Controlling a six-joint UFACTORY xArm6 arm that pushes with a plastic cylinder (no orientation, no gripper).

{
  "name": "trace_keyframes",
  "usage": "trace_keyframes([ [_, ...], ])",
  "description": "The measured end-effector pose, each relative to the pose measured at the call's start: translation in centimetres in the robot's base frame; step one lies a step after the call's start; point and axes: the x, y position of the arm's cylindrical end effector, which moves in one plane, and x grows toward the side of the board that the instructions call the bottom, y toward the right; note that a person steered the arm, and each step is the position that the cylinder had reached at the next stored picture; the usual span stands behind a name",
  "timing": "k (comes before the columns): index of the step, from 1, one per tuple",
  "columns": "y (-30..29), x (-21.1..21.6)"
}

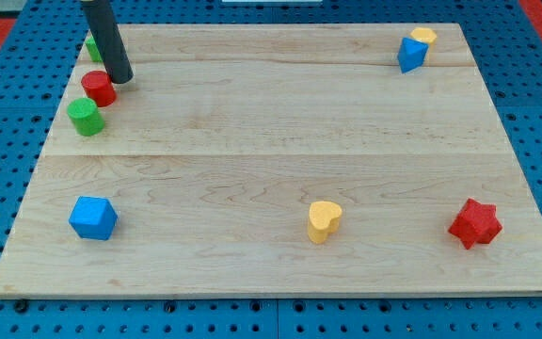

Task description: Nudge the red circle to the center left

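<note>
Eight blocks sit on the wooden board (280, 151), and the one that matters, the red circle (98, 88), lies near the view's left edge in the upper part of the board. My tip (120, 78) rests just beside it on its upper right, touching or very nearly so; the gap is too fine to judge. A green cylinder (86, 117) sits just below and to the left of the red circle, apparently touching it, and another green block (92, 47) is partly hidden behind the rod.

The step in hand looks like the push itself: the circle needs to travel down the view toward the middle of the left edge. From where my tip stands, a push would drive the circle into the green cylinder, so the next move probably calls for a short stroke downward, or for coming round to the circle's top first.

There is no claw here, only a plain rod, so nothing spreads, presses together or pinches; it holds nothing.
</note>
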Motion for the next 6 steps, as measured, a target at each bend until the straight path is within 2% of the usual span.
trace_keyframes([
  [2, -2.7, 0.3],
  [3, -1.3, 0.3],
  [5, -4.1, 2.0],
  [6, -3.8, 1.1],
])
